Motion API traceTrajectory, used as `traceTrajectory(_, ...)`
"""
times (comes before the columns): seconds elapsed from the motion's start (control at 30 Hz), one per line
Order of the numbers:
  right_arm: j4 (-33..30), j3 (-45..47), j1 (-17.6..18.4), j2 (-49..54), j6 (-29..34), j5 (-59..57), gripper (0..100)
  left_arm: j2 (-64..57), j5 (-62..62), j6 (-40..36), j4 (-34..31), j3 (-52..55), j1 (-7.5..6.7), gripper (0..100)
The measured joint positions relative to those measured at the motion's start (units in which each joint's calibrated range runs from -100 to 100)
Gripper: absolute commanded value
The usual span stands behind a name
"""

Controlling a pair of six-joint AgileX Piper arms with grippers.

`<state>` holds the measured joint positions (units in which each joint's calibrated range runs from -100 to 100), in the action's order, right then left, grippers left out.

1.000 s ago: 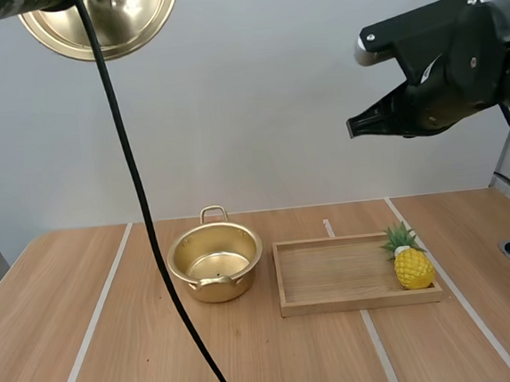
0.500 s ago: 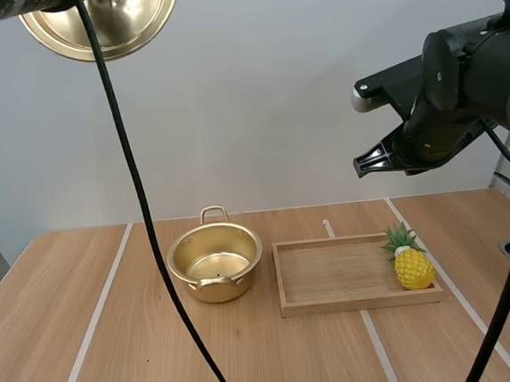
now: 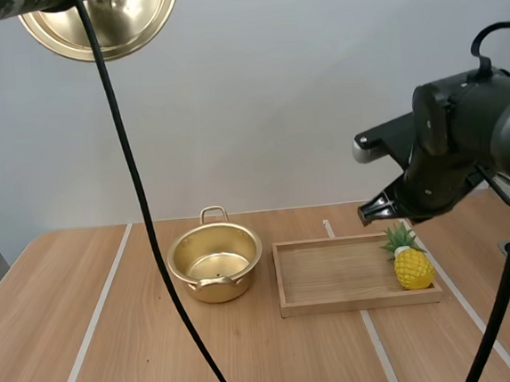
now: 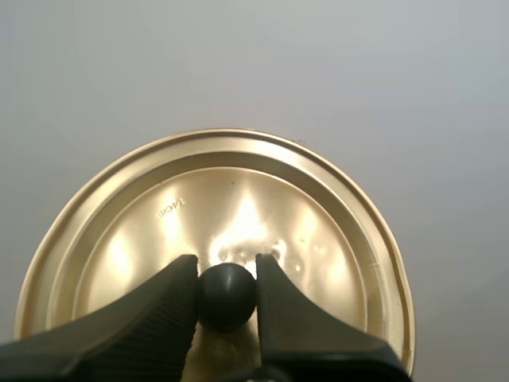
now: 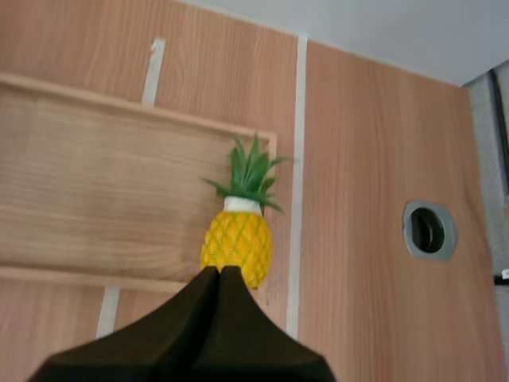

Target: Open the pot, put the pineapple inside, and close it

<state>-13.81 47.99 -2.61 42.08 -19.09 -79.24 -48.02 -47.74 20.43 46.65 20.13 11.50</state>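
The pot (image 3: 215,264) stands open on the worktop (image 3: 90,348) just left of the tray (image 3: 336,305). Its lid (image 4: 238,207) is held high above and well left of the tray by the left claw (image 4: 227,272), which pinches the lid's black knob (image 4: 227,294). The pineapple (image 5: 237,239) sits untouched at the tray's right end, with the right claw (image 5: 219,274) hanging above that end, fingers pressed together as one wedge. The opening looks done, while grasping the pineapple, placing it in the pot and replacing the lid all remain.
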Motion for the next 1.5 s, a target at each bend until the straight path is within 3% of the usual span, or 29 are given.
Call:
traceTrajectory(0.37, -1.14, 2.02, -1.82, 0.0, 0.5, 3.26, 0, 0.0, 0.0, 0.0, 0.0, 0.0, 0.0, 0)
traceTrajectory(0.4, -1.14, 2.02, -1.82, 0.0, 0.11, 3.26, 7, 0.0, 0.0, 0.0, 0.0, 0.0, 0.0, 0)
traceTrajectory(0.47, -1.2, 2.02, -1.82, 0.0, -0.82, 3.26, 43, 0.0, 0.0, 0.0, 0.0, 0.0, 0.0, 0)
traceTrajectory(0.53, -1.2, 2.02, -1.82, 0.0, -1.5, 3.43, 89, 0.0, 0.0, 0.0, 0.0, 0.0, 0.0, 0)
traceTrajectory(0.57, -1.3, 2.02, -1.82, 0.0, -1.62, 3.66, 100, 0.0, 0.0, 0.0, 0.0, 0.0, 0.0, 0)
traceTrajectory(1.17, -3.37, 2.21, -1.82, -0.27, -1.95, 8.59, 100, 0.0, 0.0, 0.0, 0.0, 0.0, 0.0, 0)
traceTrajectory(1.5, -7.75, 7.45, -1.82, -4.49, -1.05, 16.05, 100, 0.0, 0.0, 0.0, 0.0, 0.0, 0.0, 0)
